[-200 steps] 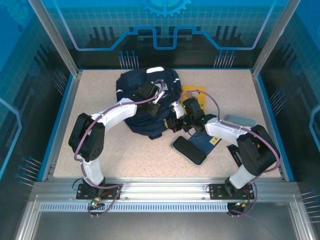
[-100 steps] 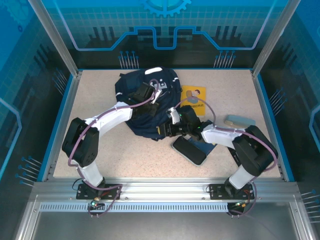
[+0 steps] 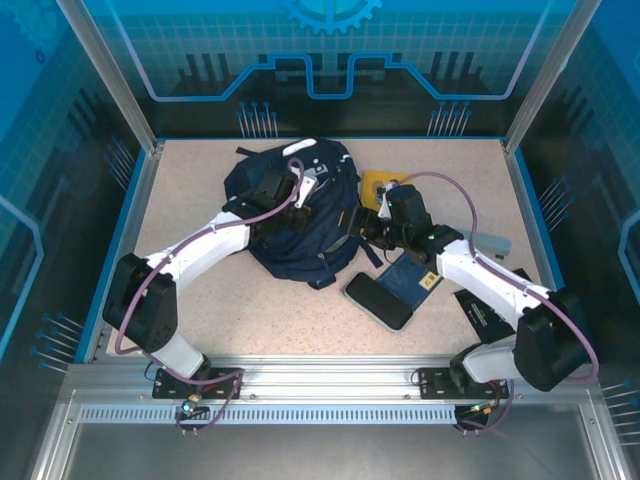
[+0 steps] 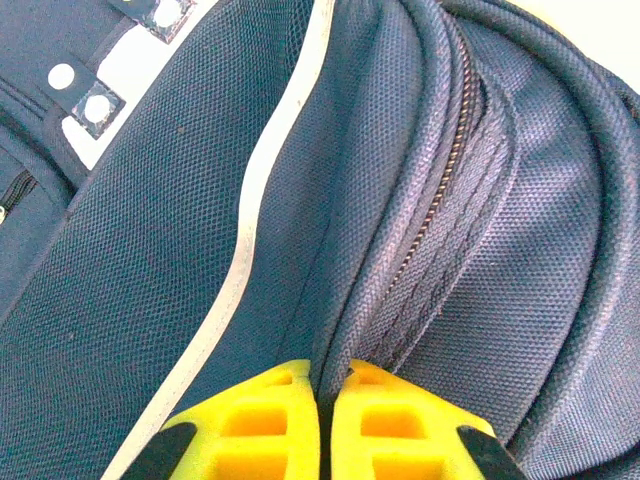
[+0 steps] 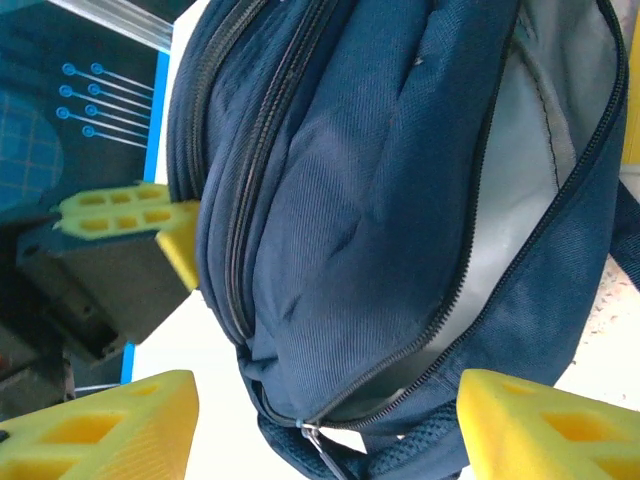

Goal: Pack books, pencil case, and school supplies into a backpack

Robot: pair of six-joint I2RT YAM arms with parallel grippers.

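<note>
**Left hand pinching backpack, right hand spread at its open side**

Top view: we see the backpack lying on the tabletop, left of centre and toward the far edge. Both arms reach in to it, one from each side.

Left wrist view: the left hand has its two yellow fingers pressed together, with a fold of navy fabric caught between them. The fold runs up beside a closed zipper. A white stripe curves along the panel to the left of the pinch.

Right wrist view: the right hand has its fingers standing wide apart with the lower end of the bag between them. We cannot see either finger touching the cloth. One compartment gapes open along its zip and shows a pale grey lining.

Books, top view: the yellow book lies flat just right of the bag, partly hidden by the right arm. The dark blue book lies nearer us under that arm, its small yellow label showing. A flat black item overlaps its near-left corner. A grey-blue item lies near the right edge.
</note>
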